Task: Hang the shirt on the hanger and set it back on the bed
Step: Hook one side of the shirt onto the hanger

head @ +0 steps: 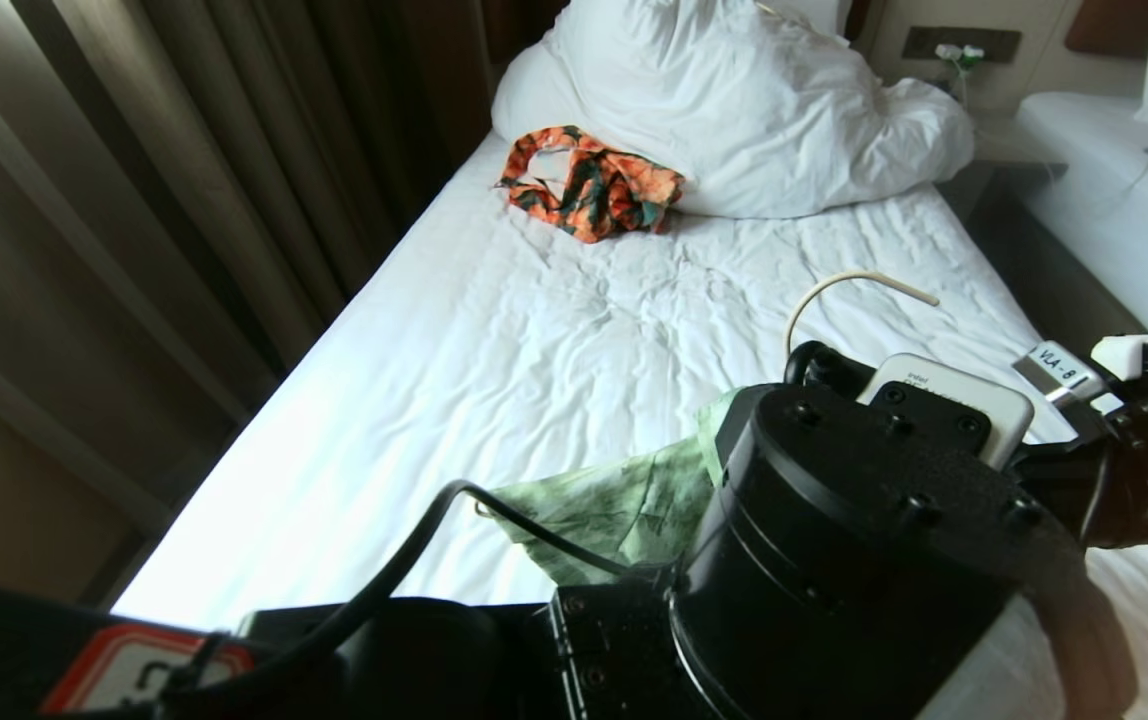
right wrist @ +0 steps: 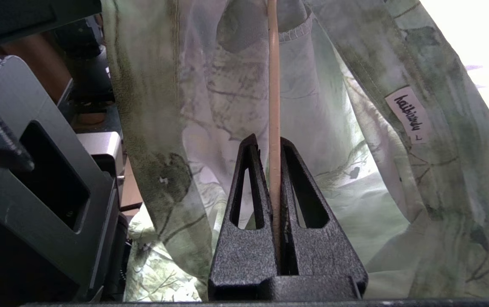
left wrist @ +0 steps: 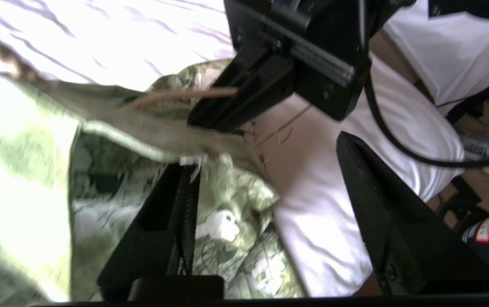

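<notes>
The light green flower-print shirt hangs bunched over the near part of the bed. My right gripper is shut on the thin cream hanger, whose rod runs up inside the shirt near its white neck label. The hanger's hook curves out above the black arm parts. My left gripper is open beside the right gripper's fingers. Shirt cloth lies beyond its jaws, and a hem crosses one fingertip. Nothing is pinched.
An orange-and-dark-green garment lies by the bunched duvet at the head of the bed. Curtains run along the left side. A nightstand and a second bed stand on the right. Black arm housings block the lower right.
</notes>
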Robot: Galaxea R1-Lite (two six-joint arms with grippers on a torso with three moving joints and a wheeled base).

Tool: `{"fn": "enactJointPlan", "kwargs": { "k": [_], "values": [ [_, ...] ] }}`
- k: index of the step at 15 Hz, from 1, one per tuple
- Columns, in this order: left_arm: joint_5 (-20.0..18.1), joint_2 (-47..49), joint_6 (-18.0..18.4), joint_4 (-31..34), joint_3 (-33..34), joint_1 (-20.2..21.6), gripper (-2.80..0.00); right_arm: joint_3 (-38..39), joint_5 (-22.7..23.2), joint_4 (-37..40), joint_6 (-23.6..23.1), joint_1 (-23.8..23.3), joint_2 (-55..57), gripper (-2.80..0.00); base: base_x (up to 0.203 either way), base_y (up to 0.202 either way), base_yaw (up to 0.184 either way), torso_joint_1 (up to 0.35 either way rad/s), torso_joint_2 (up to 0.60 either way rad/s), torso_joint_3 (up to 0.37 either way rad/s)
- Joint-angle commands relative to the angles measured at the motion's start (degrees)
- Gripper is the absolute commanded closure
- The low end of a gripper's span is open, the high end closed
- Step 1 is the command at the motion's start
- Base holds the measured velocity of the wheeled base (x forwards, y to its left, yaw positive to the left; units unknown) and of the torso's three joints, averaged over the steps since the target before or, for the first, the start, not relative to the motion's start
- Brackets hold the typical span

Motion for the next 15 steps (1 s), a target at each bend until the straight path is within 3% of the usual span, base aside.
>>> {"fn": "enactJointPlan", "kwargs": {
  "k": [1, 4, 5, 9, 11, 13, 15],
  "values": [
    [0.87, -3.76, -0.15, 1.69, 3.23, 0.04, -2.8, 0.07, 0.51, -1.06, -0.17, -1.09, -0.34, 0.0, 0.0, 0.0, 0.0, 0.0, 0.0, 0.0],
    [1.67, -8.65, -0.42, 2.58, 12.28, 0.69, -2.8, 0.33, 1.3, -1.1, 0.23, -1.89, -0.25, 0.0, 0.0, 0.0, 0.0, 0.0, 0.0, 0.0],
    [2.05, -10.42, -0.56, 2.58, 14.68, 1.14, 0.0, 0.25, 1.3, -1.14, 0.87, -2.18, -0.25, 0.0, 0.0, 0.0, 0.0, 0.0, 0.0, 0.0],
    [2.36, -15.67, -1.41, 2.59, 19.59, 4.74, 0.0, -0.34, 1.68, -2.08, 1.5, -4.51, -0.05, 0.0, 0.0, 0.0, 0.0, 0.0, 0.0, 0.0],
    [1.6, -17.5, -1.09, 2.65, 20.15, 10.27, 0.0, -0.57, 2.49, -2.41, 1.73, -5.9, 0.53, 0.0, 0.0, 0.0, 0.0, 0.0, 0.0, 0.0],
    [-4.21, -20.67, -0.02, 2.82, 20.22, 18.18, 0.0, -0.96, 3.58, -2.71, 1.77, -6.05, 1.46, 0.0, 0.0, 0.0, 0.0, 0.0, 0.0, 0.0],
    [-13.7, -23.15, 3.1, 2.74, 20.13, 25.48, 0.0, -2.0, 3.76, -3.41, 1.77, -5.97, 3.23, 0.0, 0.0, 0.0, 0.0, 0.0, 0.0, 0.0]
  ]
}}
